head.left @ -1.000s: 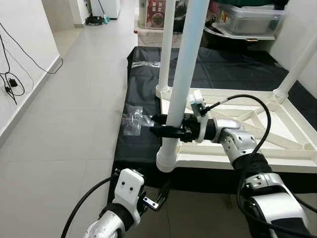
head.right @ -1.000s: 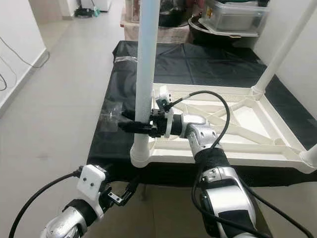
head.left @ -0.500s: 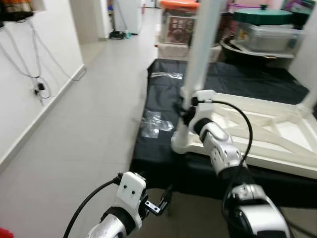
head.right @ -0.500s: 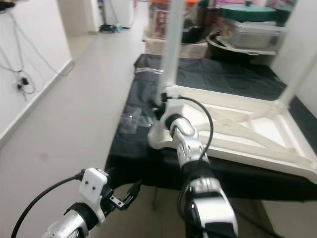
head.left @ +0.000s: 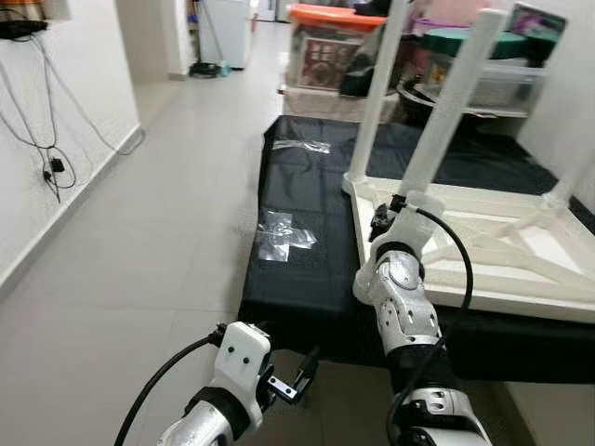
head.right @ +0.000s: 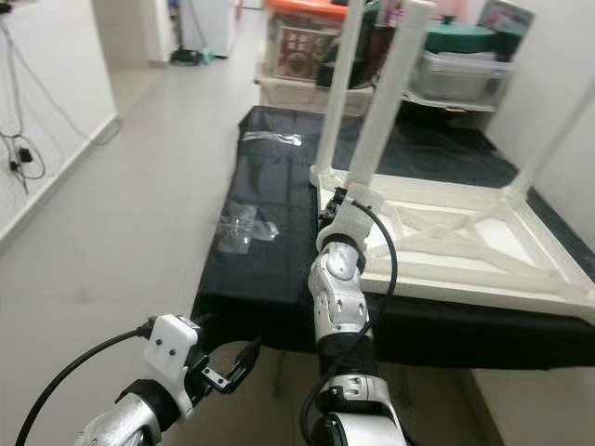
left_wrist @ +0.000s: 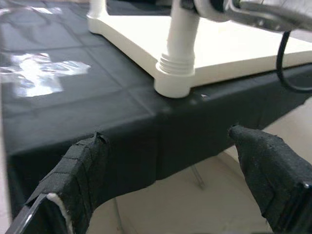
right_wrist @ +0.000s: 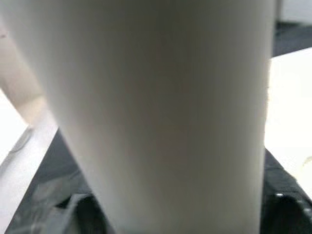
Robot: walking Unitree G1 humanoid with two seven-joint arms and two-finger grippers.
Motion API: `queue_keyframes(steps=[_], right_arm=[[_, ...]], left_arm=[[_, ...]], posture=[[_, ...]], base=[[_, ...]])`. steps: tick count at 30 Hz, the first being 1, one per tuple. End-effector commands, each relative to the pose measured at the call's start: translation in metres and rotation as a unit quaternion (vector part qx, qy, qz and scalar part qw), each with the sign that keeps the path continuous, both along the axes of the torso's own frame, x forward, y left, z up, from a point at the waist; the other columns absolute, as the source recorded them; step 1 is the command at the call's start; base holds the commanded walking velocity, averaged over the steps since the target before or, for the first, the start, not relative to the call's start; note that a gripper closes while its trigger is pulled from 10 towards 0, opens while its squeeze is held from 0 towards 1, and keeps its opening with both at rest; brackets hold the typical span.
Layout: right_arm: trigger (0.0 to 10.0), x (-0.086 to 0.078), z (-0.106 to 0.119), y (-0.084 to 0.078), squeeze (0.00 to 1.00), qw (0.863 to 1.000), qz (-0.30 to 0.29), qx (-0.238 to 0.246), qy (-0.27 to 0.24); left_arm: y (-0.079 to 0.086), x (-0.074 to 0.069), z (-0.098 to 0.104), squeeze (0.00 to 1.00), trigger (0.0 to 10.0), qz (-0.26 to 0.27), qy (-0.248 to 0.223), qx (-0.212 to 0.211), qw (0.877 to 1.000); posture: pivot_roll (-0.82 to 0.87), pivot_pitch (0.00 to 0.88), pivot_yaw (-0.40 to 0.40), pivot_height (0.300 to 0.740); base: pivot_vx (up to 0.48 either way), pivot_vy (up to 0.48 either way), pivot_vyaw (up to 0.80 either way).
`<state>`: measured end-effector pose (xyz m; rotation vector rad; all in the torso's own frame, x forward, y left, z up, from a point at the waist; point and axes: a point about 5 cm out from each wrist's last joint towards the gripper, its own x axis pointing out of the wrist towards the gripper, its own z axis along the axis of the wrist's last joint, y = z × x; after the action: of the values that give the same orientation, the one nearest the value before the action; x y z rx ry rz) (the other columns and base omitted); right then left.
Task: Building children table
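Presently catalogued, with the upturned white table (head.left: 521, 279) as landmark: it lies top-down on a black sheet (head.left: 297, 279), legs pointing up. Near leg (head.left: 437, 130), at the table's near-left corner, is seen tilted off upright, its threaded foot seated in the corner socket (left_wrist: 176, 73). Right gripper (head.left: 383, 219) is held against this leg low down; the right wrist view is taken close against the leg, dark pads at either side, so the leg is judged to be clasped. Left gripper (left_wrist: 170, 180) is held in front of the table's near edge, fingers spread wide, nothing between them. Clear plastic wrappers (head.left: 282, 232) lie on the sheet, left of the table.

Risk, as judgement: with the leg leaning, the thread could be crossed or the leg pulled from its socket if turned askew; the table could be dragged along the sheet.

Writing: a printed box (head.left: 311, 51) beyond the table, lettering too small to be read
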<state>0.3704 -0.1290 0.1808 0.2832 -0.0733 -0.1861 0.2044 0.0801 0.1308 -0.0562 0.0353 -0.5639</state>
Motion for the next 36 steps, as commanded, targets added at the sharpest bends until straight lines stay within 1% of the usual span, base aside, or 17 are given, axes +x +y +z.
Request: queue_keyframes(steps=[1, 3, 5, 6, 7, 10, 12, 14, 15, 19, 21, 25, 26, 29, 30, 34, 36], right_arm=[[10.0, 0.002, 0.002, 0.001, 0.0, 0.999, 0.044, 0.01, -0.02], [10.0, 0.002, 0.003, 0.0, 0.0, 0.998, 0.057, 0.014, -0.026], [10.0, 0.002, 0.007, 0.0, 0.0, 0.992, 0.123, 0.013, -0.04], [10.0, 0.001, 0.01, 0.0, 0.0, 0.971, 0.235, 0.014, -0.052], [10.0, 0.001, 0.01, 0.0, 0.0, 0.971, 0.235, 0.014, -0.052], [10.0, -0.006, 0.012, -0.007, 0.0, 0.915, 0.398, 0.006, -0.062], [10.0, -0.008, 0.012, -0.01, 0.0, 0.902, 0.426, 0.0, -0.065], [10.0, -0.009, 0.023, -0.016, 0.0, 0.851, 0.52, -0.006, -0.074], [10.0, -0.009, 0.023, -0.016, 0.0, 0.851, 0.52, -0.006, -0.074], [10.0, -0.011, 0.029, -0.013, 0.0, 0.8, 0.595, -0.013, -0.079], [10.0, -0.012, 0.033, -0.005, 0.0, 0.753, 0.653, -0.016, -0.08], [10.0, -0.012, 0.037, 0.002, 0.0, 0.719, 0.69, -0.019, -0.083], [8.5, -0.014, 0.037, 0.012, 0.0, 0.681, 0.728, -0.031, -0.076], [8.5, -0.014, 0.036, 0.017, 0.0, 0.662, 0.745, -0.041, -0.068], [0.0, -0.015, 0.033, 0.019, 0.0, 0.655, 0.751, -0.05, -0.064], [0.0, -0.019, 0.028, 0.023, 0.0, 0.635, 0.767, -0.072, -0.059], [0.0, -0.016, 0.025, 0.026, 0.0, 0.658, 0.745, -0.092, -0.064]], left_arm=[[0.0, -0.001, -0.003, 0.0, 10.0, -0.002, 0.005, 0.002, 1.0], [0.0, 0.0, -0.003, 0.0, 10.0, -0.003, 0.005, 0.002, 1.0], [0.0, 0.0, -0.003, 0.0, 10.0, -0.003, 0.005, 0.002, 1.0], [0.0, 0.0, -0.003, 0.0, 10.0, -0.003, 0.005, 0.002, 1.0], [0.0, 0.0, -0.003, 0.0, 10.0, -0.003, 0.005, 0.002, 1.0], [0.0, 0.0, -0.002, 0.0, 10.0, -0.004, 0.005, 0.002, 1.0], [0.0, 0.0, -0.002, 0.0, 10.0, -0.004, 0.005, 0.002, 1.0], [0.0, 0.0, -0.002, 0.0, 10.0, -0.004, 0.005, 0.002, 1.0], [0.0, 0.0, -0.002, 0.0, 10.0, -0.004, 0.005, 0.002, 1.0], [0.0, 0.0, -0.002, 0.0, 10.0, -0.003, 0.004, 0.003, 1.0], [0.0, 0.0, -0.002, 0.0, 10.0, -0.002, 0.004, 0.003, 1.0], [-0.001, -0.001, -0.001, 0.0, 10.0, -0.002, 0.005, 0.002, 1.0], [-0.001, -0.002, -0.001, 0.0, 10.0, -0.001, 0.005, 0.001, 1.0], [-0.001, -0.002, -0.001, 0.0, 10.0, 0.0, 0.005, 0.0, 1.0], [-0.001, -0.002, -0.001, 0.0, 10.0, -0.001, 0.006, 0.0, 1.0], [-0.001, -0.002, -0.001, 0.0, 10.0, -0.001, 0.007, 0.0, 1.0], [-0.002, -0.002, -0.001, 0.0, 10.0, -0.002, 0.007, 0.0, 1.0]], posture=[[0.14, 0.093, -0.056, 0.74], [0.14, 0.093, -0.056, 0.74], [0.14, 0.093, -0.057, 0.74], [0.14, 0.096, -0.057, 0.74], [0.14, 0.096, -0.057, 0.74], [0.14, 0.096, -0.058, 0.74], [0.14, 0.096, -0.058, 0.74], [0.15, 0.097, -0.061, 0.74], [0.15, 0.097, -0.061, 0.74], [0.15, 0.099, -0.061, 0.74], [0.16, 0.1, -0.065, 0.74], [0.17, 0.103, -0.068, 0.74], [0.17, 0.106, -0.069, 0.74], [0.17, 0.108, -0.07, 0.74], [0.17, 0.108, -0.071, 0.74], [0.17, 0.111, -0.07, 0.74], [0.17, 0.11, -0.069, 0.74]], base=[[0.0, 0.0, 0.0], [0.0, 0.0, 0.0], [0.0, 0.0, 0.0], [0.0, 0.0, 0.0], [0.0, 0.0, 0.0], [0.0, 0.0, 0.0], [0.0, 0.0, 0.0], [0.0, 0.0, 0.0], [0.0, 0.0, 0.0], [0.0, 0.0, 0.0], [0.0, 0.0, 0.0], [0.0, 0.0, 0.0], [0.0, 0.0, 0.0], [0.0, 0.0, 0.0], [0.0, 0.0, 0.0], [0.0, 0.0, 0.0], [0.0, 0.0, 0.0]])
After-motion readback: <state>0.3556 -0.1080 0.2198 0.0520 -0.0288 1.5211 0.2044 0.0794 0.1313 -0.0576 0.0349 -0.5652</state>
